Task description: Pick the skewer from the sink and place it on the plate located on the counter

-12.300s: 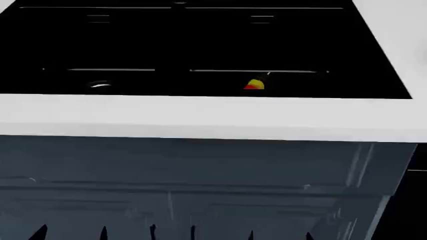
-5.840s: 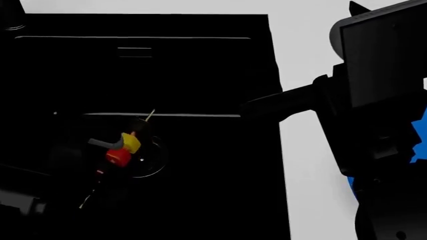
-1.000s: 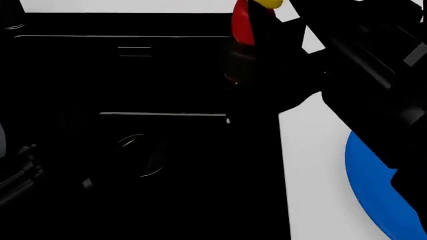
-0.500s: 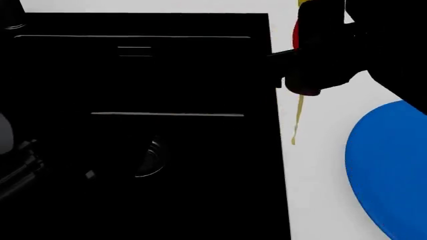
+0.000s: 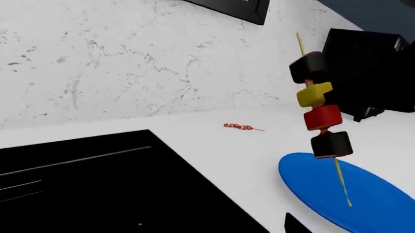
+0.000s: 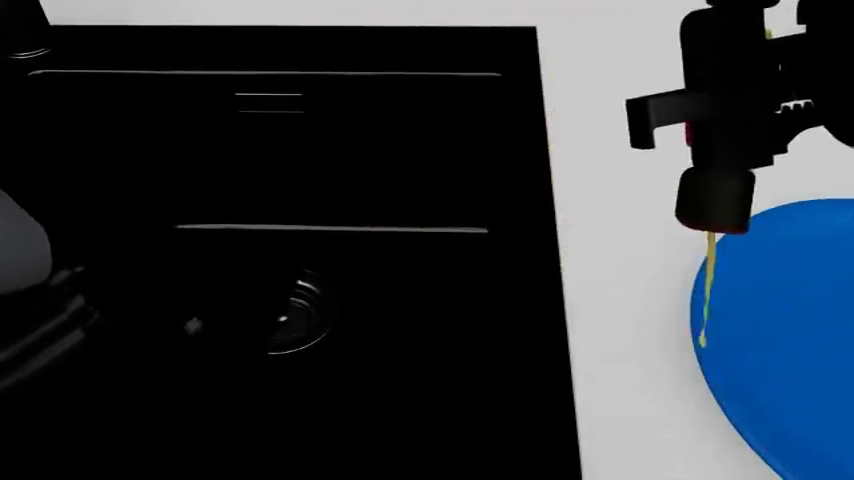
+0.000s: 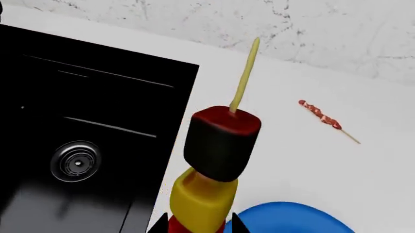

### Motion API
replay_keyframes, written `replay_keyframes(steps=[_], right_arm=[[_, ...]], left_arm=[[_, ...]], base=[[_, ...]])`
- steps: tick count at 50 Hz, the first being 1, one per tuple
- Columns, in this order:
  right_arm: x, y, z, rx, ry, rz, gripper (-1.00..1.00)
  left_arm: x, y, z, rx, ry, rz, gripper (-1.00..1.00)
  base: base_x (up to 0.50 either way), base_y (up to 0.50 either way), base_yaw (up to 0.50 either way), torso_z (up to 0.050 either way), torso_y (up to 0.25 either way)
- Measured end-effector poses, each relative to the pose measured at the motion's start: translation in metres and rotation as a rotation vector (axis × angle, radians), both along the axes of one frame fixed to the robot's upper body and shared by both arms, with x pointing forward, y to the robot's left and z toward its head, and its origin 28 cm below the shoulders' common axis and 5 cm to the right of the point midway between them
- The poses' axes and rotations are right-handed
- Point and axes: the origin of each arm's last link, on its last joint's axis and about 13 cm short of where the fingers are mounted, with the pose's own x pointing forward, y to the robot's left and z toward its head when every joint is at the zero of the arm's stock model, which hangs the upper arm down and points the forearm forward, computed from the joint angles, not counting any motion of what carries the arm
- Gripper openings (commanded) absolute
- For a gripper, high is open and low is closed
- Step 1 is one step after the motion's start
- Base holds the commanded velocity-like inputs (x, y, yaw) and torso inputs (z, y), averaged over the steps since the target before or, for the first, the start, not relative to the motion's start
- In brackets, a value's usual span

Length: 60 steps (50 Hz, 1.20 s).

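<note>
My right gripper [image 6: 721,130] is shut on the skewer [image 6: 707,290] and holds it upright in the air. Its pale stick tip hangs over the left edge of the blue plate [image 6: 787,340] on the white counter [image 6: 621,380]. In the left wrist view the skewer [image 5: 318,104] shows black, yellow, red and black chunks above the plate [image 5: 337,199]. In the right wrist view the jaws [image 7: 198,225] grip its red chunk, below the yellow chunk [image 7: 201,199]. The black sink [image 6: 267,200] holds only its drain [image 6: 287,315]. My left gripper [image 5: 207,229] is open and empty over the sink, with one fingertip [image 5: 293,226] showing.
A second, small reddish skewer [image 5: 243,127] lies on the counter near the marbled wall; it also shows in the right wrist view [image 7: 321,116]. My left arm [image 6: 27,290] sits at the sink's left side. A dark appliance [image 5: 370,68] stands behind the plate.
My right gripper has carried the skewer to the right, from over the sink's right edge, across the counter strip, to above the plate's left edge. The left arm has barely shifted.
</note>
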Motion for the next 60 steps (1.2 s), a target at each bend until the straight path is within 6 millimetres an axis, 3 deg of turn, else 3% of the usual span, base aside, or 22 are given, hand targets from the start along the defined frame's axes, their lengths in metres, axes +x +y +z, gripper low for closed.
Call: replay_keyframes(steps=[35,60], right_arm=[[0.025,-0.04,-0.023,-0.071,0.164,-0.187,-1.0],[0.032,-0.06,-0.031,-0.02,0.193,-0.208,-1.0]], left_arm=[[0.018,0.001,-0.006,0.005,0.038,0.082,1.0],[0.023,-0.001,-0.009,0.001,0.055,0.094,1.0]], base=[[0.0,0.0,0.0,0.0,0.001],[0.0,0.0,0.0,0.0,0.0]])
